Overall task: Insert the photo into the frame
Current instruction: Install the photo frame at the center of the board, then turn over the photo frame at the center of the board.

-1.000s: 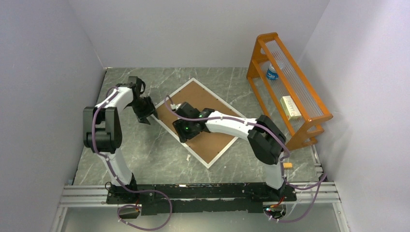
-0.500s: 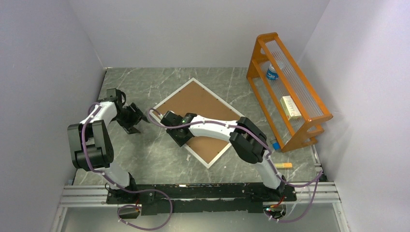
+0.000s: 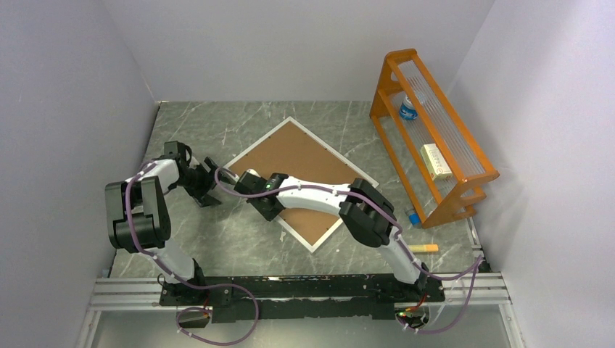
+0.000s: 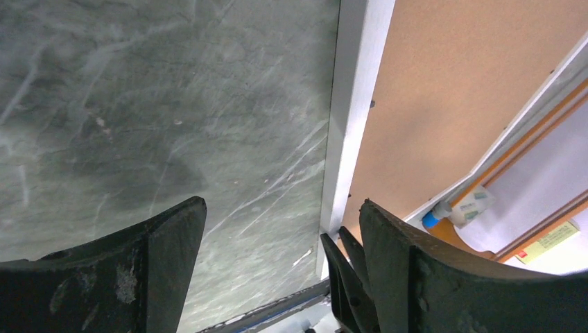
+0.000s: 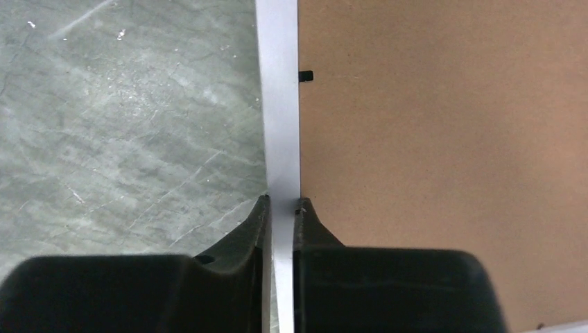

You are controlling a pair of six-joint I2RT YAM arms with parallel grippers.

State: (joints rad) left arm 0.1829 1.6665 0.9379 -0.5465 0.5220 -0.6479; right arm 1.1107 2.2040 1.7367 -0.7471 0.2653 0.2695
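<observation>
The frame [image 3: 259, 141] lies flat on the marble table, turned like a diamond, with its brown backing board [image 3: 304, 163] facing up. My right gripper [image 3: 252, 186] is shut on the narrow white border of the lower-left side. In the right wrist view one finger sits on the table side and one on the board side of the border [image 5: 279, 104], around my right gripper [image 5: 283, 201]. My left gripper [image 3: 212, 181] stands open over bare table just left of the frame's left corner. Between its fingers in the left wrist view, my left gripper [image 4: 281, 205] holds nothing. The photo is hidden.
An orange rack [image 3: 435, 138] stands along the right wall, holding a bottle [image 3: 408, 109] and a small box [image 3: 435, 161]. A second small bottle [image 3: 413, 217] lies at the rack's foot. A yellowish stick [image 3: 423, 248] lies near the right arm's base. Walls enclose three sides.
My right gripper came down onto the frame's lower-left side and closed on the border. My left gripper drew away from the frame's left corner and opened wider.
</observation>
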